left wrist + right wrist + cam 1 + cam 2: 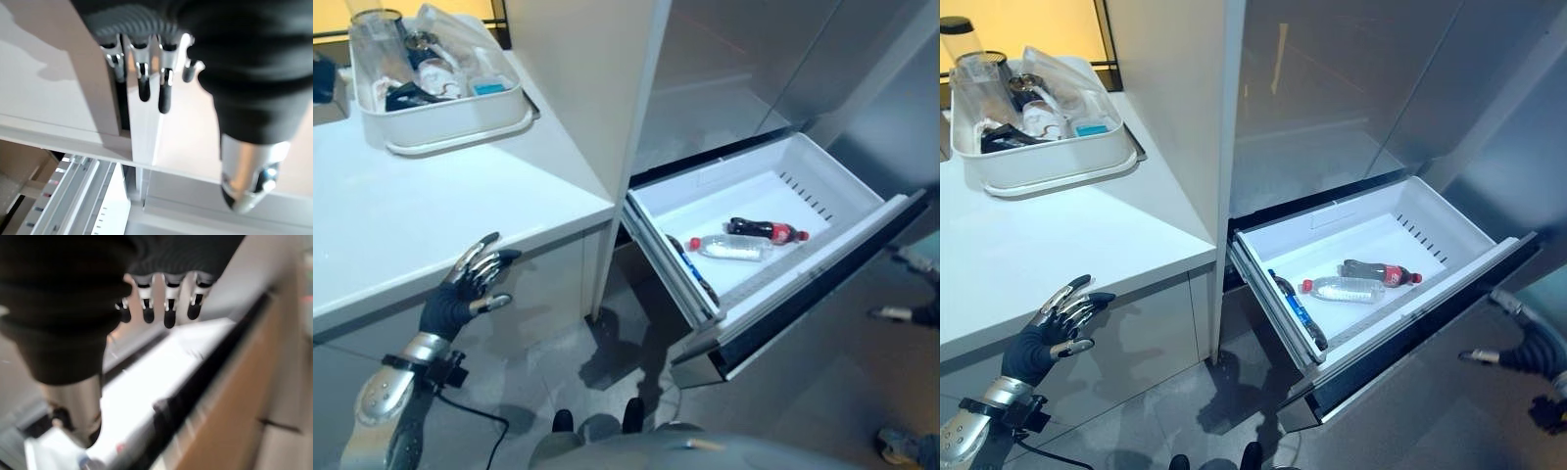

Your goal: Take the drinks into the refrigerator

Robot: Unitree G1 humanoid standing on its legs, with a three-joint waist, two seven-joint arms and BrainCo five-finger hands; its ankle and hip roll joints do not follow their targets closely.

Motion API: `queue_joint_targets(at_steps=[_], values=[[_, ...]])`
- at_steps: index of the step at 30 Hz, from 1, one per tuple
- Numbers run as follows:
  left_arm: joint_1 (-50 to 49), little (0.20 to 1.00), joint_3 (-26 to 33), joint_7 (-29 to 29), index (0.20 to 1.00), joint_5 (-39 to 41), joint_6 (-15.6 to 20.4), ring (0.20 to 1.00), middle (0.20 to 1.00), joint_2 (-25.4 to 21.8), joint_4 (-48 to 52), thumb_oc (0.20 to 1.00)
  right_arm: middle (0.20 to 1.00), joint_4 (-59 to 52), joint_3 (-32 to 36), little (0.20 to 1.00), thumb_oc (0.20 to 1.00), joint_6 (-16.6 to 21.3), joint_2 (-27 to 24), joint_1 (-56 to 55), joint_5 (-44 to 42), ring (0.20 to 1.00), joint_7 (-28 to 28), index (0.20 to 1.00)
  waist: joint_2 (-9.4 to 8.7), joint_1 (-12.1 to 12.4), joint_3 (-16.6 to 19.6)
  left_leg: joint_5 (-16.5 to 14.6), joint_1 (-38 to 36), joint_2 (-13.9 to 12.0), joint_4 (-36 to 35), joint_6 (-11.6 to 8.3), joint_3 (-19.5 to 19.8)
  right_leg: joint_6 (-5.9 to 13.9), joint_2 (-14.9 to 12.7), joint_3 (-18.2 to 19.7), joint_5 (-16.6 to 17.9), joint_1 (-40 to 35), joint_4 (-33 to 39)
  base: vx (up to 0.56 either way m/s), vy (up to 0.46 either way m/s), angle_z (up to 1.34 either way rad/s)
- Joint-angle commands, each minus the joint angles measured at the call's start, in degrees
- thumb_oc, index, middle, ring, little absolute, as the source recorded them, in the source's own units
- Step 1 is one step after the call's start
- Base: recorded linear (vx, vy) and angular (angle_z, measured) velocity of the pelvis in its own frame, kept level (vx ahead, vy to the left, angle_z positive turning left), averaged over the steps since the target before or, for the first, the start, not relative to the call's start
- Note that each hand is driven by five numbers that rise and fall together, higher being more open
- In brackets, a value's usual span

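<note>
White plastic lines the pulled-out refrigerator drawer (1449, 235), where 3 drinks already lie: a clear water bottle (1340, 289) and a dark cola bottle (1378, 273), side by side, long axes running across the drawer, and a dark bottle with a blue label at the left side. The right hand (1528, 348) hovers just off the drawer's dark front, fingers loosely extended and holding nothing, so it looks nearer for pushing the drawer shut. The left hand (470, 289) hangs empty below the white surface (401, 225), fingers spread, well apart from the drawer.
</note>
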State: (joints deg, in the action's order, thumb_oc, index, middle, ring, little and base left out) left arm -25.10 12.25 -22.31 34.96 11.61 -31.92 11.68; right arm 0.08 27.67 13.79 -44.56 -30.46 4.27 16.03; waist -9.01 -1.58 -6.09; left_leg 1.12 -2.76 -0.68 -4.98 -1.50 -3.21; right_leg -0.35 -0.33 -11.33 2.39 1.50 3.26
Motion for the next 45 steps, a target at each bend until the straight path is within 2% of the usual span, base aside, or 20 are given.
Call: queue_joint_targets(at_steps=[1,4,5,9,10,11,12,13,14,15,16,17,24,31,45], values=[[1.0,1.0,2.7,0.8,1.0,-0.9,4.0,1.0,1.0,-0.2,1.0,1.0,1.0,4.6,-0.5,1.0,1.0,1.5,-0.7,6.2,1.9,1.0,-2.8,1.0,-0.47,0.2,0.1,-4.2,-1.8,-0.3,0.0,0.66,0.2,7.32,-3.3,-0.1,0.7,-0.4,-3.8,0.01,0.022,-0.04],[0.0,1.0,3.0,0.7,1.0,-1.4,4.3,1.0,1.0,0.2,1.1,1.0,1.0,10.3,-5.2,1.0,1.0,1.4,0.1,5.3,3.3,1.0,-1.5,1.0,-0.37,0.2,0.2,-4.5,-2.4,-0.2,0.0,0.75,-0.6,7.44,-3.2,0.8,0.8,-0.5,-3.7,0.0,0.029,-0.18],[0.1,1.0,2.5,1.1,1.0,-1.5,4.5,1.0,1.0,0.3,0.6,1.0,1.0,14.7,-9.5,1.0,1.0,0.9,1.3,5.5,3.2,1.0,-0.4,1.0,-0.33,0.3,0.0,-4.5,-2.6,-0.2,0.0,0.69,-0.9,7.46,-3.1,1.2,0.9,-0.5,-3.6,-0.01,0.012,-0.15],[0.4,1.0,2.1,1.5,1.0,-2.3,4.9,1.0,1.0,0.0,0.1,1.0,1.0,19.6,-15.1,1.0,1.0,0.5,2.1,6.3,4.7,1.0,1.1,1.0,-0.4,0.5,-0.2,-4.5,-2.7,-0.2,0.0,0.64,-1.0,7.47,-3.2,1.4,0.9,-0.6,-3.5,-0.01,0.006,-0.1],[1.2,1.0,1.2,1.8,1.0,-2.5,5.1,1.0,1.0,0.0,-0.1,1.0,0.934,22.5,-20.6,0.934,0.934,0.0,2.7,7.8,6.8,0.934,2.5,0.934,-0.26,1.0,-0.4,-4.5,-2.7,-0.2,0.0,0.62,-1.0,7.46,-3.3,1.2,0.8,-0.7,-3.5,-0.01,-0.002,-0.06],[1.2,1.0,1.4,1.8,1.0,-2.5,5.1,1.0,1.0,0.0,-0.1,1.0,0.934,22.8,-20.9,0.934,0.934,0.1,2.7,8.2,6.9,0.934,2.4,0.934,-0.35,0.8,-0.4,-4.5,-2.7,-0.2,0.0,0.62,-1.0,7.46,-3.3,1.2,0.8,-0.8,-3.5,-0.02,-0.006,-0.07],[2.3,1.0,0.3,2.5,1.0,-2.7,5.3,1.0,1.0,0.1,-0.2,1.0,0.711,25.7,-25.2,0.711,0.711,-0.4,4.0,10.8,7.6,0.711,2.4,0.711,-0.18,1.4,-0.7,-4.4,-2.7,-0.2,0.0,0.6,-0.7,7.44,-3.4,0.9,0.9,-0.9,-3.4,-0.02,-0.004,-0.03],[2.3,1.0,0.4,2.5,1.0,-2.8,5.4,1.0,1.0,0.0,-0.3,1.0,0.529,26.1,-25.5,0.529,0.529,-0.2,4.1,11.2,7.6,0.529,2.3,0.529,-0.26,1.3,-0.8,-4.4,-2.7,-0.2,0.0,0.6,-0.7,7.44,-3.4,0.9,0.9,-0.9,-3.4,-0.02,-0.005,-0.04],[3.0,1.0,-0.1,2.9,1.0,-2.8,5.5,1.0,1.0,0.0,-0.3,1.0,0.2,28.5,-28.2,0.2,0.2,-0.3,5.0,12.9,7.6,0.2,2.4,0.2,-0.14,1.5,-0.9,-4.4,-2.7,-0.2,0.0,0.59,-0.6,7.42,-3.5,0.8,0.9,-1.0,-3.4,0.0,0.0,0.0],[4.3,1.0,-1.4,3.3,1.0,-2.8,5.7,1.0,1.0,0.0,-0.2,1.0,0.2,32.5,-32.7,0.2,0.2,-0.7,7.0,16.6,7.3,0.2,2.1,0.2,0.23,2.2,-1.1,-4.3,-2.8,-0.1,0.0,0.65,-0.4,7.41,-3.6,0.5,0.9,-1.2,-3.4,-0.01,0.005,0.04],[4.4,1.0,-1.3,3.4,1.0,-2.8,5.7,1.0,1.0,0.0,-0.3,1.0,0.2,32.9,-32.9,0.2,0.2,-0.6,7.0,17.0,7.3,0.2,1.9,0.2,0.16,2.1,-1.2,-4.3,-2.8,-0.1,0.0,0.65,-0.4,7.41,-3.6,0.6,0.9,-1.2,-3.4,0.0,0.0,0.0],[5.4,1.0,-2.4,3.8,1.0,-2.6,5.9,1.0,1.0,-0.1,-0.1,1.0,0.2,35.5,-37.0,0.2,0.2,-0.7,8.5,20.5,7.4,0.2,1.4,0.2,0.5,2.7,-1.2,-4.3,-3.0,-0.1,0.0,0.66,-0.3,7.35,-3.7,0.4,0.8,-1.4,-3.4,0.0,0.0,0.0],[8.6,1.0,-5.4,5.2,1.0,-1.6,6.1,1.0,1.0,-0.6,0.2,1.0,0.2,44.5,-46.3,0.2,0.2,-0.9,12.3,32.5,9.4,0.2,-4.1,0.2,1.54,4.8,-1.9,-4.0,-3.1,0.1,0.0,0.76,0.7,7.22,-4.3,-0.4,0.7,-1.9,-3.6,0.0,-0.003,0.04],[8.2,1.0,-7.2,4.8,1.0,-0.8,6.1,1.0,1.0,-2.0,1.0,1.0,0.2,46.3,-47.7,0.2,0.2,-1.2,9.9,37.6,10.5,0.2,-6.7,0.2,2.4,6.7,-2.4,-3.5,-2.8,0.5,0.0,0.73,2.2,7.09,-4.9,-2.1,0.5,-2.5,-3.6,0.01,-0.015,0.15],[7.5,1.0,-8.6,4.3,1.0,0.6,5.7,1.0,1.0,-2.7,2.1,1.0,0.2,47.1,-49.6,0.2,0.2,-1.5,5.0,44.4,11.9,0.2,-8.1,0.2,3.02,8.7,-3.0,-2.8,-2.1,0.4,0.0,0.59,4.1,6.9,-5.3,-4.0,0.4,-2.9,-3.4,0.01,-0.012,0.08]])
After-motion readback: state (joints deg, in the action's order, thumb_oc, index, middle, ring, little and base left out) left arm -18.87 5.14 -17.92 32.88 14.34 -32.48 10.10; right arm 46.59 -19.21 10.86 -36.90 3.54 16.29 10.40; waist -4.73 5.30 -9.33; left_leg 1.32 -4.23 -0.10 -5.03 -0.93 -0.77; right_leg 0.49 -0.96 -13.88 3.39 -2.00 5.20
